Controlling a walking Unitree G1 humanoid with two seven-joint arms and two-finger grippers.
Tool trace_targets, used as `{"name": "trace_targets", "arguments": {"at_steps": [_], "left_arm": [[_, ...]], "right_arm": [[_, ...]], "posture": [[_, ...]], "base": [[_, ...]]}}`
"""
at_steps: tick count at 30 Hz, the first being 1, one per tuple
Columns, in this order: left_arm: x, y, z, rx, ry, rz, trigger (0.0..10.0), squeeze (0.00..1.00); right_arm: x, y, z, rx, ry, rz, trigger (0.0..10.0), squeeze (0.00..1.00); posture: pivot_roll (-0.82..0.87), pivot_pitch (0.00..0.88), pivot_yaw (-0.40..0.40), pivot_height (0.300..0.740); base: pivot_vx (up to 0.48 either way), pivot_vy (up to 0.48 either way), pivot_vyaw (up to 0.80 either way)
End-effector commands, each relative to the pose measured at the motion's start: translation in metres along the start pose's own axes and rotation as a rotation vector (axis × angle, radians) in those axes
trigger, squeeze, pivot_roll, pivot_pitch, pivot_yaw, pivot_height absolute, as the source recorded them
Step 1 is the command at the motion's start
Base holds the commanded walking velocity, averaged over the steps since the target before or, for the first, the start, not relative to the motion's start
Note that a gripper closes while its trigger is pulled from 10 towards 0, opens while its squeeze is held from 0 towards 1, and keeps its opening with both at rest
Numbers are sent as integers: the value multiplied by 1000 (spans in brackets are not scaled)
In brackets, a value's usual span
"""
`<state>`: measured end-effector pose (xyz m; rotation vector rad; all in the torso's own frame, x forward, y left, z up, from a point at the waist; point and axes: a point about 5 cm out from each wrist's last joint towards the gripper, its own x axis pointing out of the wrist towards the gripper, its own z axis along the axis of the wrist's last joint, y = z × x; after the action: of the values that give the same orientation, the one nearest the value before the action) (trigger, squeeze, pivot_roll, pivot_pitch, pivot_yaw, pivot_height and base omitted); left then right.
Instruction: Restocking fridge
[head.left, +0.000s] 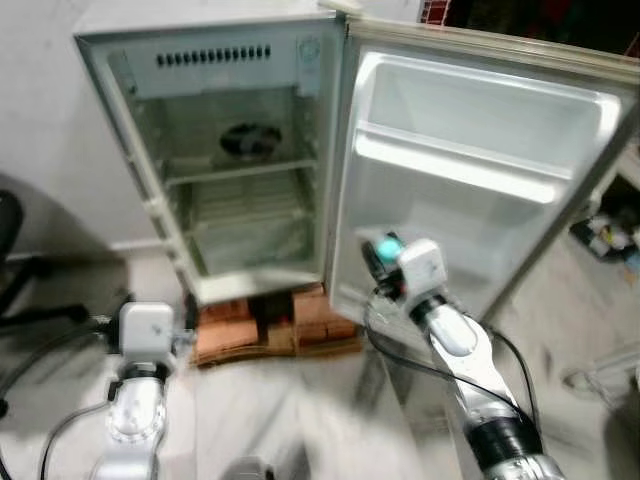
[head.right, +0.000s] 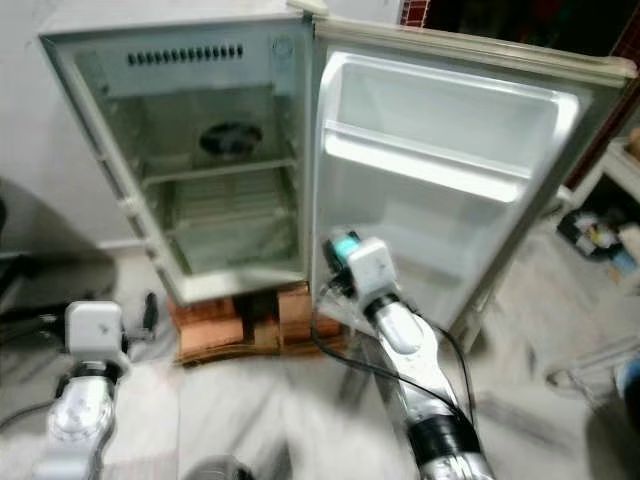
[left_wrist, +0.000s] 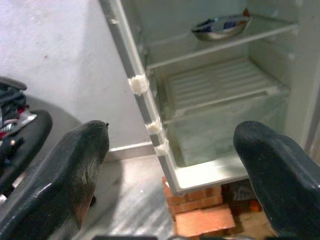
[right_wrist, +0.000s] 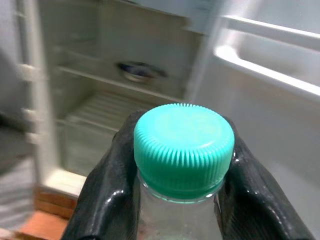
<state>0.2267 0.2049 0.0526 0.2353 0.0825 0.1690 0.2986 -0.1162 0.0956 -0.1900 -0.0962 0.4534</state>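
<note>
My left pincer (left_wrist: 170, 165) hung wide open, low by the fridge (head.left: 230, 150). My right pincer (right_wrist: 175, 170) held a bottle (right_wrist: 184, 150) tight, near the open door (head.left: 470, 170). I should lift it slowly and keep it upright into the door shelf (head.left: 455, 165).

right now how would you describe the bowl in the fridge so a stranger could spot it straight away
Start at the open fridge standing on bricks. Inside it, look at the upper shelf, above the ribbed tray. The shallow metal bowl sits alone there, shiny with a dark inside, the one loose item among pale shelves.
</note>
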Motion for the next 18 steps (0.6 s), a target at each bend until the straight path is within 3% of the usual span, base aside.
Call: {"name": "trace_targets", "arguments": {"at_steps": [1,4,11,18], "left_arm": [[2,-7,5,-10,-18,-14,10000,0],[2,-7,4,-16,-14,-13,10000,0],[3,-7,4,-14,-10,-13,10000,0],[3,-10,6,-13,-21,-20,10000,0]], "right_arm": [[-3,-13,3,-20,-14,-35,10000,0],[-3,-12,3,-19,-13,-33,10000,0],[-2,-12,1,-20,-2,-29,10000,0],[-3,-10,-1,-22,8,-19,10000,0]], "posture": [[-12,41,-7,740],[-11,41,-5,740],[-10,40,-7,740],[-12,36,-10,740]], "base": [[341,-319,0],[296,-280,0],[0,0,0],[0,-356,0]]}}
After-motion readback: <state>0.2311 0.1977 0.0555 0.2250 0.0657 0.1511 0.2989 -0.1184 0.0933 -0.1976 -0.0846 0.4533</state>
